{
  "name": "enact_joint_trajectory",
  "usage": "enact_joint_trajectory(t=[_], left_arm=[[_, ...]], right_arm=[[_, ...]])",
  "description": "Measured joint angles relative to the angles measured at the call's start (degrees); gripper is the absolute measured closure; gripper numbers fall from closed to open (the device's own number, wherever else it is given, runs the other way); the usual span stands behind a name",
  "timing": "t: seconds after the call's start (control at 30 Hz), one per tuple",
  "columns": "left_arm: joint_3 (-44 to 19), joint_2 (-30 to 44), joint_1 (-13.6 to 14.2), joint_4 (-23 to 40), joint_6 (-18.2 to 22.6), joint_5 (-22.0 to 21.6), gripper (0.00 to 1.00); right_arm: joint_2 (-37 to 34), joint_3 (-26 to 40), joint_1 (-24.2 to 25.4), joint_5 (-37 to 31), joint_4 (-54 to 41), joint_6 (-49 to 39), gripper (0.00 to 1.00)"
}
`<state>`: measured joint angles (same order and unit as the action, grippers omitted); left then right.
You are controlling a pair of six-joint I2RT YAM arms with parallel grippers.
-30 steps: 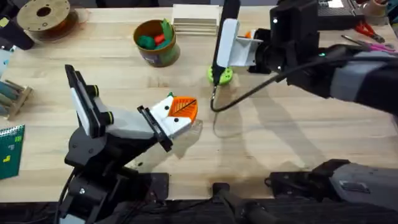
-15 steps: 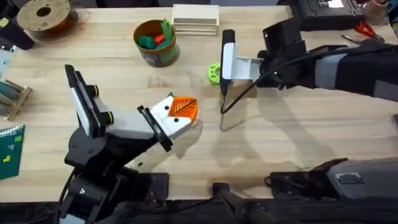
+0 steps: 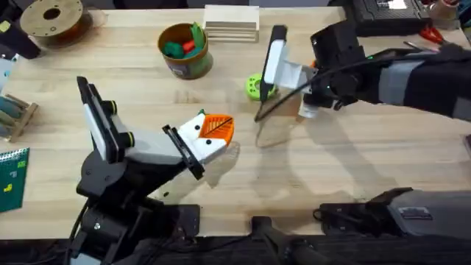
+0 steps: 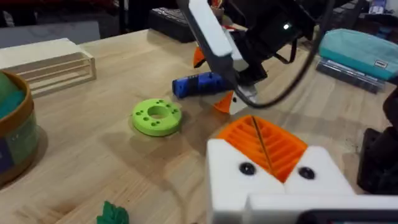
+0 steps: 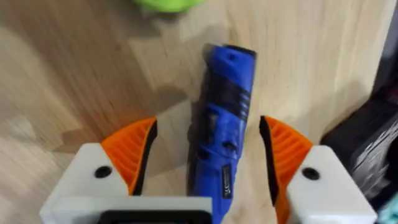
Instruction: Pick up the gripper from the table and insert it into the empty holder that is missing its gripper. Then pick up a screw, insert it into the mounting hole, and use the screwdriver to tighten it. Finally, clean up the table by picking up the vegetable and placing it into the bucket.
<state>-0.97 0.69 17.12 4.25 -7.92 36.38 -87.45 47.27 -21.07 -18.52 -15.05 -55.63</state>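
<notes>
The screwdriver [image 5: 222,137] lies flat on the table, between the right gripper [image 5: 208,162]'s spread orange pads with daylight on both sides, so it is not gripped yet. In the overhead view that gripper sits at about one o'clock, just beside the green ring [image 3: 259,87]. The left gripper [image 3: 210,138] waits at centre, pads together on nothing (holder apparently fitted, my read). The bucket [image 3: 184,50] at eleven o'clock already holds greenery; tightening seems left.
</notes>
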Motion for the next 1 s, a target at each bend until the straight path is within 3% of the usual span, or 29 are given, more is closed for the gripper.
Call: enact_joint_trajectory(t=[0.17, 0.2, 0.37, 0.4, 0.63, 0.77, 0.83, 0.9, 1.0], left_arm=[[0.0, 0.0, 0.0, -0.02, 0.02, 0.0, 0.984], [0.0, 0.0, 0.0, 0.0, 0.36, 0.02, 0.895], [0.0, 0.0, 0.0, -0.01, 0.17, -0.11, 0.111], [0.0, 0.0, 0.0, -0.02, 0.02, -0.11, 0.043], [0.02, 0.0, 0.0, -0.27, 0.0, -0.13, 0.015], [0.36, 0.0, 0.0, -6.64, 0.02, -0.18, 0.014], [-0.89, -0.02, 0.0, -6.96, 0.22, -1.42, 0.014], [-4.15, 0.0, 0.0, -1.33, 1.25, -3.85, 0.014], [-11.97, 0.59, 0.0, 12.11, 4.13, -9.17, 0.014]], right_arm=[[3.78, 0.76, -0.12, 0.68, -0.35, 14.16, 0.066], [4.96, 1.25, -0.12, 0.85, -0.39, 16.71, 0.066], [11.9, 5.45, -0.12, 1.7, -0.33, 26.75, 0.067], [13.31, 6.34, -0.12, 1.78, -0.22, 28.3, 0.067], [21.39, 9.07, -0.12, 1.9, -0.19, 38.26, 0.064], [22.72, 9.07, -0.12, 1.89, -0.4, 43.11, 0.063], [22.83, 9.07, -0.12, 1.9, -0.45, 45.35, 0.065], [22.83, 9.07, -0.12, 1.9, -0.45, 47.38, 0.064], [22.83, 9.07, -0.12, 1.9, -0.45, 50.66, 0.063]])
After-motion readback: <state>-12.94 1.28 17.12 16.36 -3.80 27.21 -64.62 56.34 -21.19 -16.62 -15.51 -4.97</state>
